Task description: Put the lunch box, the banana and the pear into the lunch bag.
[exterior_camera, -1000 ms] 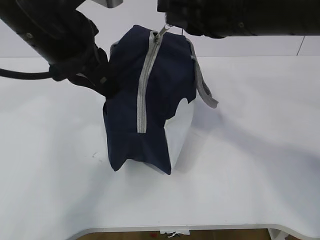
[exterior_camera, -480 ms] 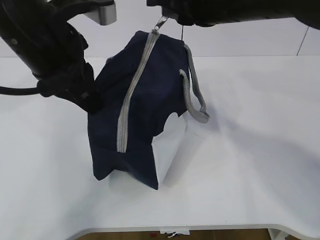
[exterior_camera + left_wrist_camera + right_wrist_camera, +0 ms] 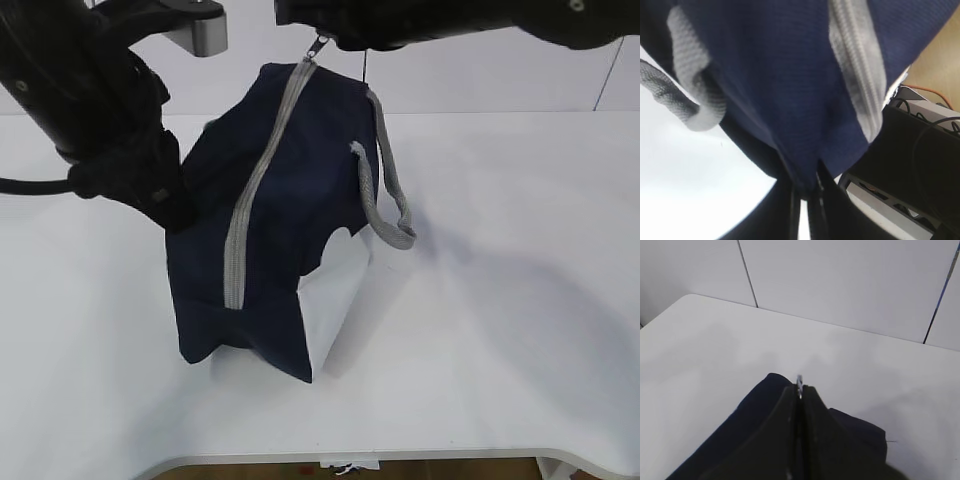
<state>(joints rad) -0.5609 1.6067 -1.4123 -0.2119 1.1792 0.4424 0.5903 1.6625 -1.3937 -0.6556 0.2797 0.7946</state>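
Note:
The navy lunch bag [image 3: 290,200] hangs tilted above the white table, its lower end near the surface. Its grey zipper [image 3: 255,185] runs closed along the top, and a white patch [image 3: 335,290] shows on its lower side. My right gripper [image 3: 322,42] is shut on the zipper's ring pull [image 3: 799,382] at the bag's upper end. My left gripper [image 3: 807,187] is shut on a fold of the bag's fabric [image 3: 790,100] at its left side; in the exterior view the arm [image 3: 110,120] covers it. The lunch box, banana and pear are out of view.
A grey webbing handle [image 3: 385,195] dangles on the bag's right side, another shows in the left wrist view [image 3: 690,95]. The white table [image 3: 500,300] ends at a front edge near the bottom. A panelled wall [image 3: 840,280] stands behind.
Both arms have shifted left with the bag. The bag's lower end has swung left and the bag tilts more. The zipper stays closed.

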